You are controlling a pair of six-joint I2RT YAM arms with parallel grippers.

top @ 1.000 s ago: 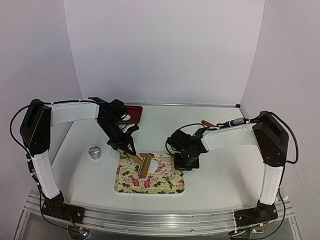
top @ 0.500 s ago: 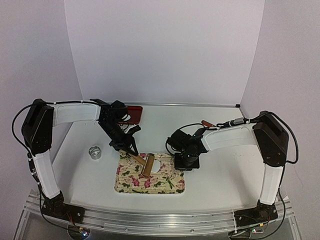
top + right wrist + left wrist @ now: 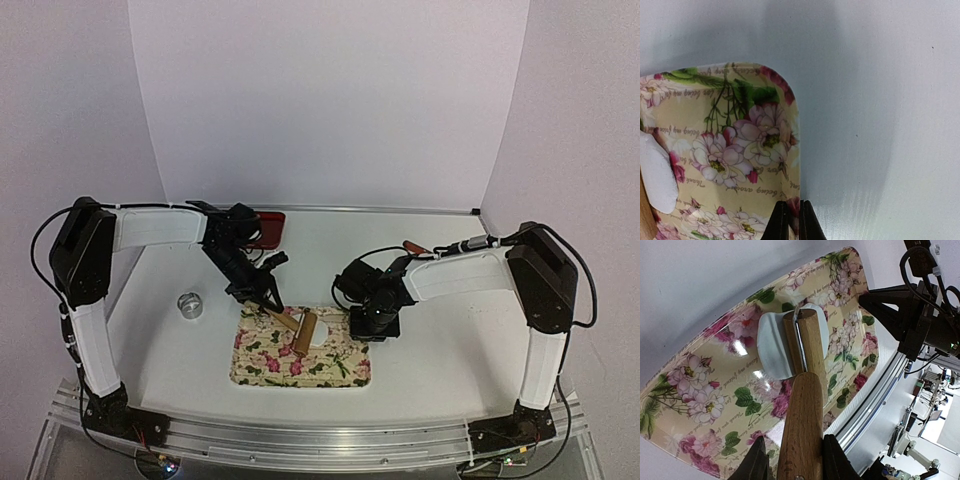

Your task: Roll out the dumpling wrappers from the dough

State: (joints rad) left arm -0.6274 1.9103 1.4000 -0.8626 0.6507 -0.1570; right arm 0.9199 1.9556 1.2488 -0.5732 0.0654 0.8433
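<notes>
Beyond left tool (image 3: 794,460), under roller (image 3: 807,355): wrapper (image 3: 772,342).

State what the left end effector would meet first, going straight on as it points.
Probably the flat white round dough wrapper: the wooden roller in the left end effector rests on it, with the floral rectangular tray beneath.

bright, even light; soft shadows; slight glare
</notes>
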